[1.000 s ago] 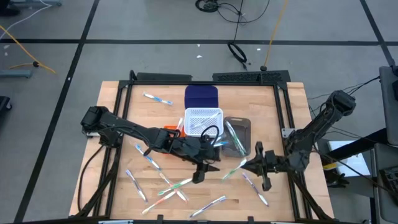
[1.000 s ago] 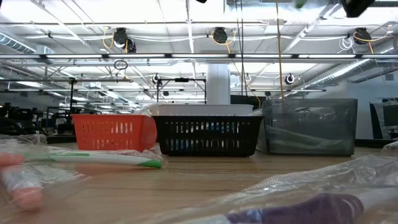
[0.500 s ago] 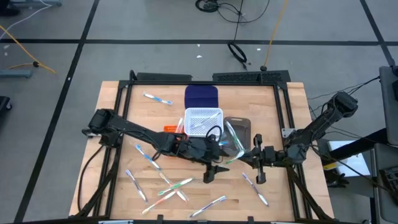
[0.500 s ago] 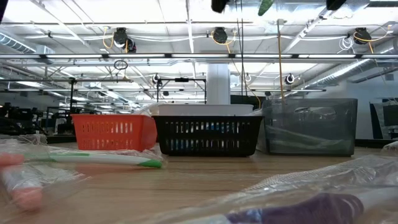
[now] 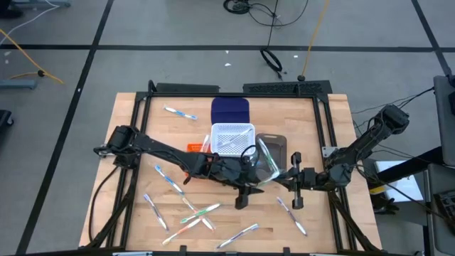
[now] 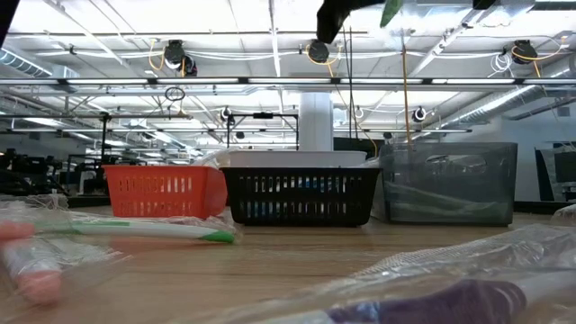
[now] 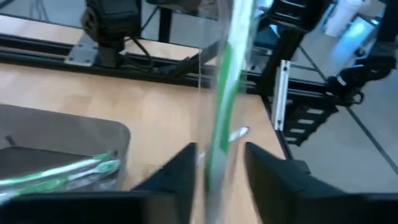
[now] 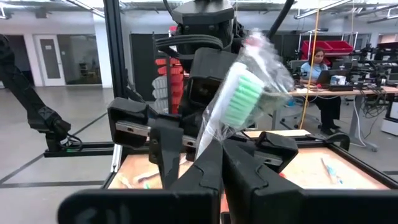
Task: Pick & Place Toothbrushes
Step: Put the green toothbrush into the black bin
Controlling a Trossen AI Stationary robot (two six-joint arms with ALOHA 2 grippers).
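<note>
- I have both grippers meeting just right of centre in the high view, above the front edge of the grey bin [image 5: 273, 151], with a wrapped green toothbrush [image 8: 244, 96] between them.
- My right gripper [image 8: 221, 152] is clamped tight on that toothbrush near its bristle head, which stands up in clear wrap at upper centre of the right wrist view.
- My left gripper [image 7: 219, 167] has a finger on either side of the same green toothbrush, as the left wrist view shows at centre. I cannot tell whether they press on it or merely flank it.
- Done so far: at least one green toothbrush [image 7: 81, 167] lies in the grey bin, seen at lower left of the left wrist view. In the white bin [image 5: 232, 137] I can make out a toothbrush from above.
- Left to do: one toothbrush [image 5: 180, 113] lies at the upper left of the table [image 5: 323, 121], several more [image 5: 200, 212] are scattered across the lower left and lower centre, and one at lower right.
- In the low view another green toothbrush [image 6: 144, 229] lies on the table at lower left, in front of the orange bin [image 6: 162, 190].
- My judgement: the task is early to midway; most of the visible toothbrushes are not yet binned.
</note>
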